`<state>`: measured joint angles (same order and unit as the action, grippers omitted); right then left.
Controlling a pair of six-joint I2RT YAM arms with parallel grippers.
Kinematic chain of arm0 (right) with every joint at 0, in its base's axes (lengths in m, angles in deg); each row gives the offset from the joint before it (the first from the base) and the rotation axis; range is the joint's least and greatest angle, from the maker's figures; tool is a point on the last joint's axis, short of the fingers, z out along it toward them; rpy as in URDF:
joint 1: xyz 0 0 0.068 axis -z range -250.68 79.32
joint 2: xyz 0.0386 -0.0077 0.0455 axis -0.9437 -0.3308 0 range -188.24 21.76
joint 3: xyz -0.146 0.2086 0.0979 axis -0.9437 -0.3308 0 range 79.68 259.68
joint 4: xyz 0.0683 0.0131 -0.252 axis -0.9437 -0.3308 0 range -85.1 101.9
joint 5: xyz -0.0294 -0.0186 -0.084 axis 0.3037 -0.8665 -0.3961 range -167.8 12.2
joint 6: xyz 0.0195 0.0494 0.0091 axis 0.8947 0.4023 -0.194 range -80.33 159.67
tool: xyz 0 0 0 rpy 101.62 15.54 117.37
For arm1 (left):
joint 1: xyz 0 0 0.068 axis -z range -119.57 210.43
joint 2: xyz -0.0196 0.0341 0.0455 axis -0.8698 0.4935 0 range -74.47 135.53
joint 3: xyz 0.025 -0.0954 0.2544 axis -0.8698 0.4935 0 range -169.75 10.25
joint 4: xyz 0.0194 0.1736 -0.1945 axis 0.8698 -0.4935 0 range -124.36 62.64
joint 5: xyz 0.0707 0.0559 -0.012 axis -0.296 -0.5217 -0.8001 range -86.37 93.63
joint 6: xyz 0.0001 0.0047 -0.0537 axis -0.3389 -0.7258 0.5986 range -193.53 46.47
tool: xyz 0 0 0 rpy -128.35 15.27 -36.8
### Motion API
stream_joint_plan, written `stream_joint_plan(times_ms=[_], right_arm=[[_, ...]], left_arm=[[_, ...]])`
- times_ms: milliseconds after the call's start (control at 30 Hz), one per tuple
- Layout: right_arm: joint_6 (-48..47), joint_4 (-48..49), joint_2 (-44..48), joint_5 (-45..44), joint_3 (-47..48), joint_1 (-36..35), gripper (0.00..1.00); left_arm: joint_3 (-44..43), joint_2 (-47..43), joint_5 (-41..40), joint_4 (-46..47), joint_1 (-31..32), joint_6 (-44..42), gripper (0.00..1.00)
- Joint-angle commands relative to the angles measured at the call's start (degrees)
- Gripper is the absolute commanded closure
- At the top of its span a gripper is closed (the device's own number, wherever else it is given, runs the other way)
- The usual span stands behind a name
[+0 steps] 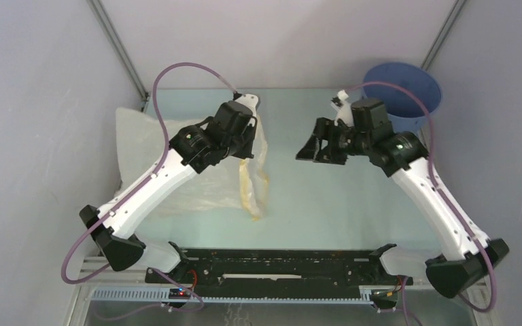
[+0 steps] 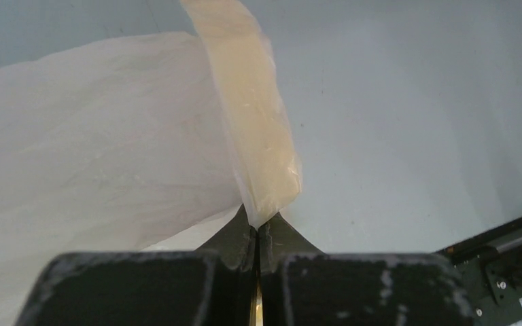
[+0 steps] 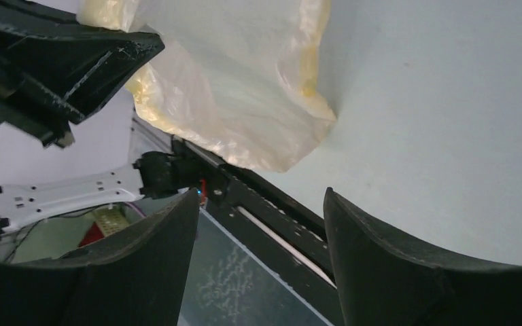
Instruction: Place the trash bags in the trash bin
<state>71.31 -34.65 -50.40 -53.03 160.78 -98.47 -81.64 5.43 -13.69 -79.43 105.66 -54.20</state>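
The trash bag (image 1: 177, 170) is thin, whitish and crinkly, with a yellow rim, and hangs spread in the air over the left of the table. My left gripper (image 1: 248, 146) is shut on its yellowish rim fold (image 2: 258, 136) and lifts that edge off the table; the fold hangs down clear of the table. The blue trash bin (image 1: 408, 92) stands at the back right corner, upright and open. My right gripper (image 1: 312, 149) is open and empty, held above the table middle, pointing at the bag, which also shows in the right wrist view (image 3: 245, 88).
The black rail (image 1: 279, 265) with both arm bases runs along the near edge. Grey walls and metal corner posts close in the back and sides. The right arm (image 1: 435, 197) reaches in front of the bin.
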Motion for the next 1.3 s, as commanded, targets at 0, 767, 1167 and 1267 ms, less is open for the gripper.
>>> stream_joint_plan(times_ms=[0, 767, 1167, 1267], right_arm=[[-6.96, -10.37, 6.33, -5.64, 0.7, 5.2, 0.23], [8.87, -19.72, -5.66, -31.95, 25.18, 41.06, 0.21], [8.79, -20.41, -19.65, -34.81, 29.48, 43.83, 0.23], [7.95, -19.41, -21.53, -35.37, 28.59, 43.87, 0.26]], left_arm=[[1.27, -0.5, 4.39, -0.09, -0.3, 1.59, 1.0], [8.54, -5.04, 6.7, 4.33, -2.75, -4.09, 1.0], [7.47, -3.69, 9.93, 5.49, -4.02, -11.46, 1.0], [6.89, -3.23, 10.18, 5.5, -4.2, -11.83, 1.0]])
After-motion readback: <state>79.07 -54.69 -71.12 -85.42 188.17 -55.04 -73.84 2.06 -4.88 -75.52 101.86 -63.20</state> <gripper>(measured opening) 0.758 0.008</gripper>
